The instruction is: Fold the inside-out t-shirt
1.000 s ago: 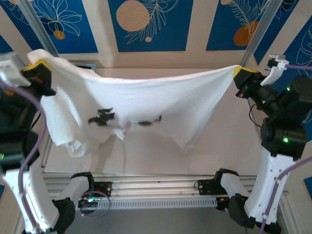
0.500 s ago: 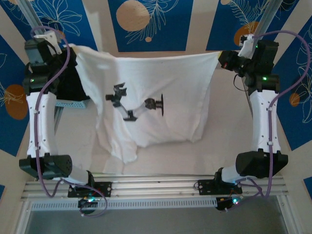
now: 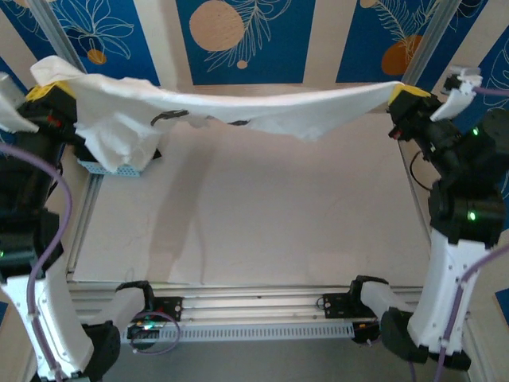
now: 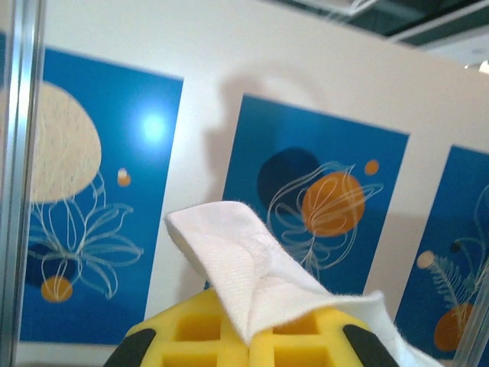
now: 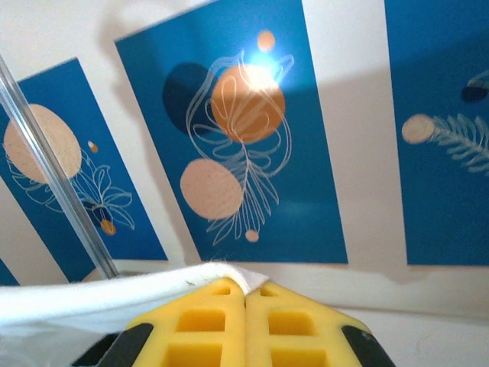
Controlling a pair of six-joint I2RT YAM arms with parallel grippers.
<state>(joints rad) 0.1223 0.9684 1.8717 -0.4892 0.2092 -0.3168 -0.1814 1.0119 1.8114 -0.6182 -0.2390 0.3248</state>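
Observation:
The inside-out t-shirt (image 3: 262,111) is white with small black marks and hangs stretched in the air across the back of the table. My left gripper (image 3: 49,94) is shut on its left corner, which bunches and droops below the yellow fingers. My right gripper (image 3: 404,94) is shut on the right corner. In the left wrist view a ribbed white edge of the t-shirt (image 4: 244,260) sticks up from between the closed yellow fingers (image 4: 206,336). In the right wrist view a small tip of the t-shirt (image 5: 246,278) pokes out between the closed fingers (image 5: 206,329), and the cloth runs off left.
A light blue perforated basket (image 3: 111,166) sits at the table's back left, partly under the hanging cloth. The beige table top (image 3: 254,215) lies beneath the shirt. Metal frame posts (image 3: 433,40) rise at the back corners before blue patterned wall panels.
Both arms swung: half a second ago the shirt hung flat and low toward the table; now both grippers hold it high and pulled taut, with the body flipped up toward the back.

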